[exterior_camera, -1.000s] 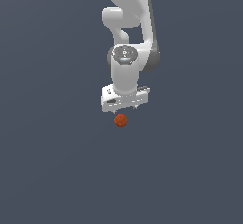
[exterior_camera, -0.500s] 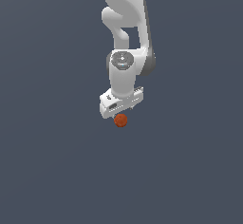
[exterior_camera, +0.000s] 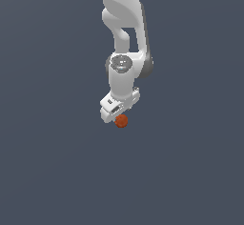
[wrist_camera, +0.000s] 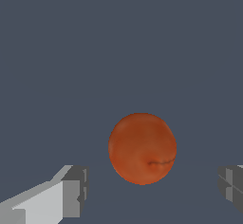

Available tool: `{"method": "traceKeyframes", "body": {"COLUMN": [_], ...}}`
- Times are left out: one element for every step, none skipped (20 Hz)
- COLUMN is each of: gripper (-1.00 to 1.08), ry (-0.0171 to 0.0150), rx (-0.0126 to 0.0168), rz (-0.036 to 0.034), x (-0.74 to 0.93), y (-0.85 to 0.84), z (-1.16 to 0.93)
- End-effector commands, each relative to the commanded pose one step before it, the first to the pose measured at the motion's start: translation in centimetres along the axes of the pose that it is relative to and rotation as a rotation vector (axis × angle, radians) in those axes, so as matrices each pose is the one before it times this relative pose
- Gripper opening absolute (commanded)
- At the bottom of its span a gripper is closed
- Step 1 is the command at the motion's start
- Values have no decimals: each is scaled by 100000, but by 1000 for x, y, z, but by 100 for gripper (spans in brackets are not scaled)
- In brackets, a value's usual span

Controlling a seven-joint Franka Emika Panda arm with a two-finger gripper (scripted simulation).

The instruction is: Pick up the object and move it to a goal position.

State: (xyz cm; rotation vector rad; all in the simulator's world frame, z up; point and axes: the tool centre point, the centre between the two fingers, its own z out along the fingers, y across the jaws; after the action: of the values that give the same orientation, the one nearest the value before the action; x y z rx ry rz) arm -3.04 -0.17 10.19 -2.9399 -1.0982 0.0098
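Ball (exterior_camera: 121, 120): small, orange-red, slightly mottled, with a thin dark seam line on its surface. In the exterior view it sits a little below the frame's centre, directly under the white gripper (exterior_camera: 118, 116) and partly overlapped by the gripper's lower edge. Whether it rests on the dark grey floor (exterior_camera: 47, 171) or is clear of it cannot be told from this view.

Arm (exterior_camera: 125, 38): white, enters from the top of the exterior view near the middle and descends to the wrist, with the gripper body tilted slightly, its lower end toward the exterior view's left.

Wrist view: the ball (wrist_camera: 142, 148) appears large, lying between the two fingers (wrist_camera: 73, 191). One finger shows at the lower left corner of that picture, the other only as a dark grey tip at the lower right edge. Open floor (wrist_camera: 118, 42) is visible on both sides of the ball, between it and each fingertip; neither pad touches it.

Gripper (wrist_camera: 152, 190) state: jaws spread wide, released, wider than the ball. Nothing is grasped. The ball stands somewhat nearer the lower-left finger than the other.

Surroundings: uniform dark grey surface fills both views.
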Motion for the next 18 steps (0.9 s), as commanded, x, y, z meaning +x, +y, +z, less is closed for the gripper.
{"method": "traceKeyframes", "body": {"gripper": [100, 100, 100, 100, 100, 100, 100, 100, 100, 100, 100, 100, 100, 100, 100, 100, 100, 100], "ry": [233, 58, 49, 40, 31, 22, 14, 4, -48, 0, 0, 0, 6, 0, 7, 0, 11, 8], "rx": [-275, -70, -60, -49, -38, -27, -16, -5, 53, 0, 0, 0, -5, 0, -4, 0, -4, -3], "rz": [-3352, -930, -790, -648, -500, -357, -217, -69, 473, 0, 0, 0, -69, 0, -69, 0, -97, -69], "x": [-71, -25, -21, -16, -14, -10, -5, -3, 1, -2, -6, -10, 13, -19, 4, -29, 6, -9], "y": [39, 11, 7, 5, 5, 4, 1, 2, -5, 1, 2, 4, -24, 6, -22, 7, -33, -20], "z": [232, 69, 58, 48, 37, 27, 16, 5, -21, 34, 102, 170, 232, 303, 364, 433, 489, 548]}}
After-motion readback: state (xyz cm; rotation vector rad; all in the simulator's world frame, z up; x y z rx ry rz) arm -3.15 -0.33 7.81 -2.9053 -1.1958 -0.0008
